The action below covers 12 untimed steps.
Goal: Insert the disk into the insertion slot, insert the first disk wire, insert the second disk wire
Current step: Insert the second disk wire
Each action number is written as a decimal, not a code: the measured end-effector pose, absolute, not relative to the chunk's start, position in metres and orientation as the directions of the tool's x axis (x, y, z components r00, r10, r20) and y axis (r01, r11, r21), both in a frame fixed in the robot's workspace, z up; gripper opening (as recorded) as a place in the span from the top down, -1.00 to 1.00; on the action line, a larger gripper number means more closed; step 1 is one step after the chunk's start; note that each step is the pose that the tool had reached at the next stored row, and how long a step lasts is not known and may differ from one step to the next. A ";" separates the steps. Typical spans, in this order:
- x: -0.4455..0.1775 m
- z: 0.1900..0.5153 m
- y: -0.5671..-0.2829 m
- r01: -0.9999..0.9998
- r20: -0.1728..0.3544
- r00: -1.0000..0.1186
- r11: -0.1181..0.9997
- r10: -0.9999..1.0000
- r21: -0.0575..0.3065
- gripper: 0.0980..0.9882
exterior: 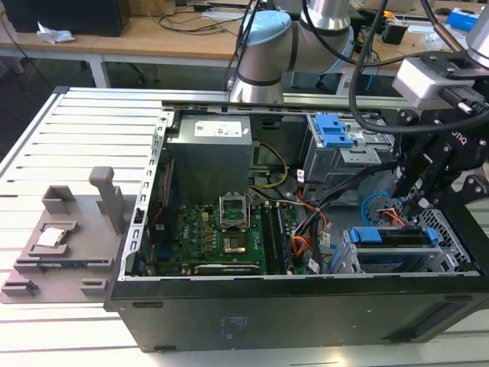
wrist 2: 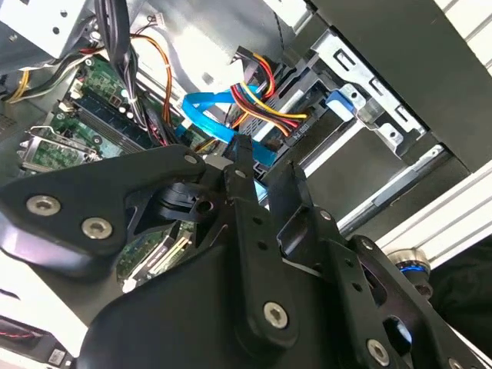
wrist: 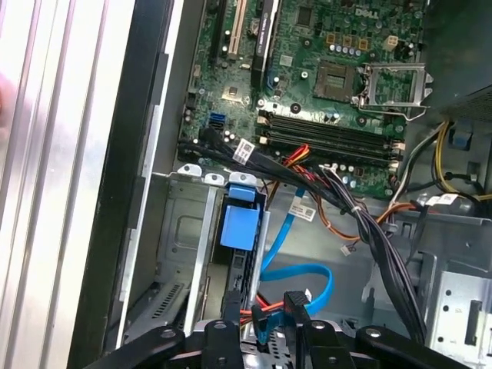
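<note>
In the exterior view the open computer case (exterior: 290,252) lay on the slatted desk (exterior: 84,138). The gripper (exterior: 419,205) hung above the insertion slot (exterior: 397,256), in the case corner nearest the exterior view's right. The disk (exterior: 393,237), with its blue caddy, sat already inside this slot, so I judge the first step was done and a wire step was in hand.

In the second wrist view the fingers (wrist 2: 244,181) were part open beside the end of the blue data cable (wrist 2: 206,115). The power connector (wrist 2: 296,132) with coloured wires hung just beside it. Room was narrow there, between the cage wall and the cable bundle.

In the first wrist view the blue cable looped close to the disk's rear edge; the plug must be aligned straight to the port.
</note>
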<state>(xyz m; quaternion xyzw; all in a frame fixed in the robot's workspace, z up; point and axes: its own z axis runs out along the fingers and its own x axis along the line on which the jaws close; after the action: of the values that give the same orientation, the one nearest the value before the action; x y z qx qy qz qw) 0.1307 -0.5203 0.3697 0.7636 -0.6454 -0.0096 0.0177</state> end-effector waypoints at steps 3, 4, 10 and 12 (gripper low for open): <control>0.131 0.370 -0.520 -0.985 0.011 0.167 -0.166 -0.986 0.040 0.41; 0.131 0.370 -0.520 -0.985 0.011 0.167 -0.166 -0.986 0.040 0.41; 0.131 0.370 -0.520 -0.985 0.017 0.167 -0.166 -0.986 0.041 0.86; 0.131 0.370 -0.520 -0.985 0.018 0.167 -0.166 -0.986 0.041 0.86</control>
<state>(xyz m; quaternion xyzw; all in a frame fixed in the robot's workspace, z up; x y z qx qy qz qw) 0.1306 -0.5204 0.3696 0.7635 -0.6454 -0.0063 0.0216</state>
